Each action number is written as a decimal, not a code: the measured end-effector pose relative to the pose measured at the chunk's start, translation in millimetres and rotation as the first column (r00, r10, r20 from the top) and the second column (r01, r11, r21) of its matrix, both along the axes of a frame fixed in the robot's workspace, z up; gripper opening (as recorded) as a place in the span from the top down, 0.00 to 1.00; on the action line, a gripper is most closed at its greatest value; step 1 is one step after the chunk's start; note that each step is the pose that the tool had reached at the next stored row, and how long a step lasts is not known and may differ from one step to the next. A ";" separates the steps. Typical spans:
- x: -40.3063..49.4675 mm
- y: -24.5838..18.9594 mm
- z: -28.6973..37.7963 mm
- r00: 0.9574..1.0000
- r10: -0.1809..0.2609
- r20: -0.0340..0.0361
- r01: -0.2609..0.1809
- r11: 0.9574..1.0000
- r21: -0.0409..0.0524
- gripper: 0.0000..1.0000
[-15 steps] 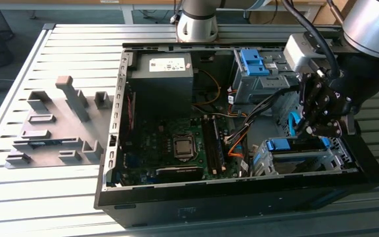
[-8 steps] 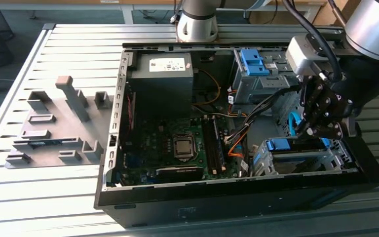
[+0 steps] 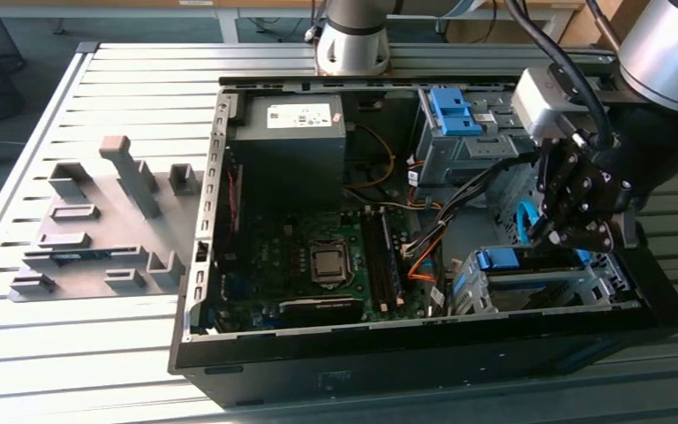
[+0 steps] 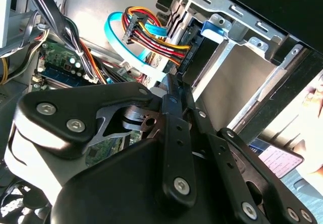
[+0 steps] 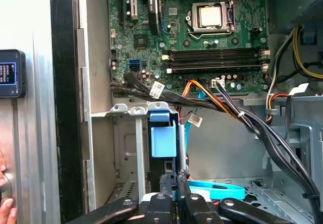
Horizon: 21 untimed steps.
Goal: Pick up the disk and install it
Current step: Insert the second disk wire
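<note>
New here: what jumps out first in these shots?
An open PC case lies on a slatted metal table, its green motherboard bare. The black tool hangs over the drive cage at the exterior view's right, where a blue-railed disk sits. A blue tab and cable bundle stand out in the first wrist view.

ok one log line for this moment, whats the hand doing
hand: inside open pc case, above lower drive cage | disk with blue rail: seated in cage | grip state: unclear

Matt black hand (image 3: 575, 231), ribbed metal table (image 3: 80, 344)
</note>
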<state>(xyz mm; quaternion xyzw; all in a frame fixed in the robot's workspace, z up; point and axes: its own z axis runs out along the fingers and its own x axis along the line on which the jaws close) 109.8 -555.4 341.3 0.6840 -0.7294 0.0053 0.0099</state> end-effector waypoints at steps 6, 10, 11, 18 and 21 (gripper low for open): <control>0.4 -2.6 -3.3 1.000 0.000 0.000 0.000 1.000 0.018 0.84; 0.5 -3.1 -4.4 1.000 0.000 0.000 0.000 1.000 0.022 0.84; 0.5 -3.2 -4.7 1.000 0.000 0.000 0.000 1.000 0.026 0.84; 0.7 -3.6 -5.4 1.000 0.000 0.000 0.000 1.000 0.028 0.84; 0.8 -3.7 -5.4 1.000 0.002 0.003 -0.002 1.000 0.029 0.84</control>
